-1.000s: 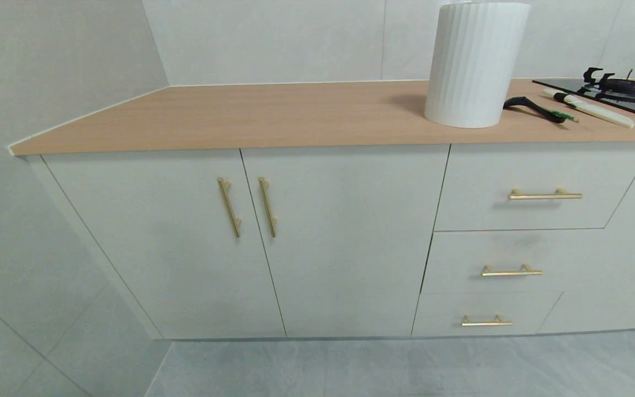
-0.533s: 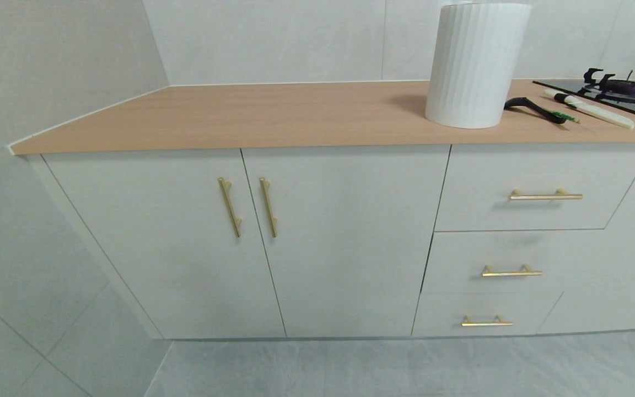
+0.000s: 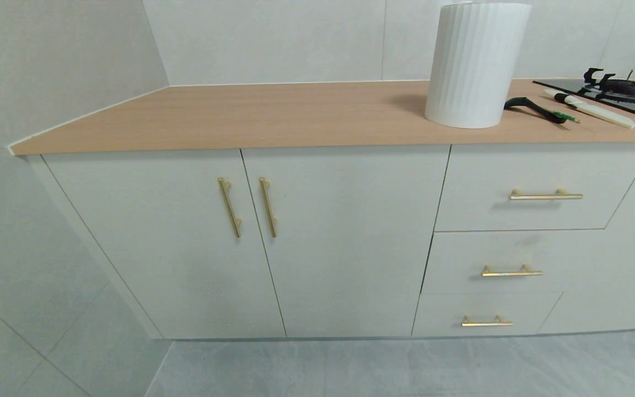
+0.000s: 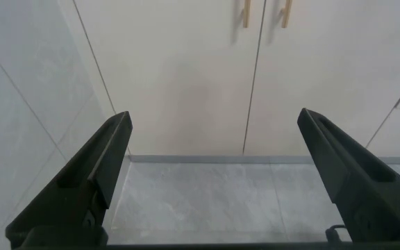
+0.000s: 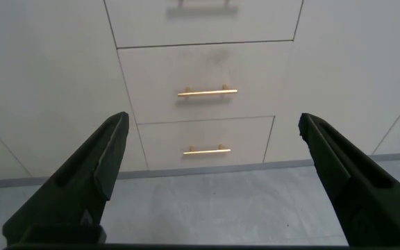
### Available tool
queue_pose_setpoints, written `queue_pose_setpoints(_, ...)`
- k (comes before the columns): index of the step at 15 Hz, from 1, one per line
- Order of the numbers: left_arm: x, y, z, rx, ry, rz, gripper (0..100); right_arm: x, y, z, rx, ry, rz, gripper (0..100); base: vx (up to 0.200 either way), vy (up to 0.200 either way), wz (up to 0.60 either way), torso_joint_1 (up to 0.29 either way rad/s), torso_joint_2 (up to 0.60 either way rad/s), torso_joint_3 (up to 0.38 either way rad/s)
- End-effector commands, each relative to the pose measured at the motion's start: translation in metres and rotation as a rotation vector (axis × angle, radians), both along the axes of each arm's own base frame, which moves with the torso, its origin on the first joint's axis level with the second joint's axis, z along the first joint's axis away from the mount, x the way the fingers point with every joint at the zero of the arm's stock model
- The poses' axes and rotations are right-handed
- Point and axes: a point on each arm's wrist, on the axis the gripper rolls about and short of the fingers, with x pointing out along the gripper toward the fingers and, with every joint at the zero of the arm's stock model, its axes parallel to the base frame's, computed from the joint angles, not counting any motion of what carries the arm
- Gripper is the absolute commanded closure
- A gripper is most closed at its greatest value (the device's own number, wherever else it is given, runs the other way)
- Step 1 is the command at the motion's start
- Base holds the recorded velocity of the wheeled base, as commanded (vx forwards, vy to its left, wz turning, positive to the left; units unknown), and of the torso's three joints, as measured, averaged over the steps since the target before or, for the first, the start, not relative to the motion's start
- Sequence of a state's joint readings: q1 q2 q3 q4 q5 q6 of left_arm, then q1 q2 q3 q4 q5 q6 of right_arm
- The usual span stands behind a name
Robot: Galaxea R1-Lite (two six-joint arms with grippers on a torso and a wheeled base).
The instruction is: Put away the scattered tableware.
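Change: nothing on the worktop or the cabinet front has shifted since the earlier head frames, and the view itself holds almost exactly the same
Left gripper (image 4: 214, 184): fingers spread wide with nothing between them, pointed at the foot of the double doors and the grey floor
Worktop (image 3: 240, 116): wood-toned slab across the upper half of the head frame, running from the wall corner at left to the right edge
Double doors (image 3: 185, 248): pale, shut, left and centre of the frame, with two slim brass handles (image 3: 248, 207) standing side by side at the seam
Canister (image 3: 474, 66): tall, white, ribbed, upright on the worktop at upper right
Black-handled utensil (image 3: 535, 107): lying flat on the worktop, one end just beside the canister's base
White-handled utensil (image 3: 593, 110): lying flat, just right of the black one, slanting towards the front edge
Hob (image 3: 626, 88): black burner grate at the far upper right, behind the white-handled utensil
Drawers (image 3: 543, 220): three stacked at right, all shut, each with a horizontal brass bar
Right gripper (image 5: 210, 184): fingers wide apart, holding nothing, pointed at the two lower drawers
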State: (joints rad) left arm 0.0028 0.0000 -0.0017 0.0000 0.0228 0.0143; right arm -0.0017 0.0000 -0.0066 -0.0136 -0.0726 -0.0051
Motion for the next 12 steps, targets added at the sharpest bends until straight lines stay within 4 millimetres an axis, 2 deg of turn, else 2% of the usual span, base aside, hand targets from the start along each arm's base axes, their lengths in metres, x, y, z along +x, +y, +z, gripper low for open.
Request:
queue_pose_setpoints(1, 0.0001, 0.0000, -0.0005, 0.000, 0.002, 0.001, 0, 0.0006, 0.0000, -0.0022, -0.003, 0.013, 0.002, 0, 0.000, 0.000, 0.00, 0.000, 0.00, 0.000)
queue_pose_setpoints(12, 0.0001, 0.0000, -0.0005, -0.017, 0.001, 0.001, 0, 0.0004, 0.0001, -0.0033, -0.004, 0.024, 0.005, 0, 0.000, 0.000, 0.00, 0.000, 0.00, 0.000)
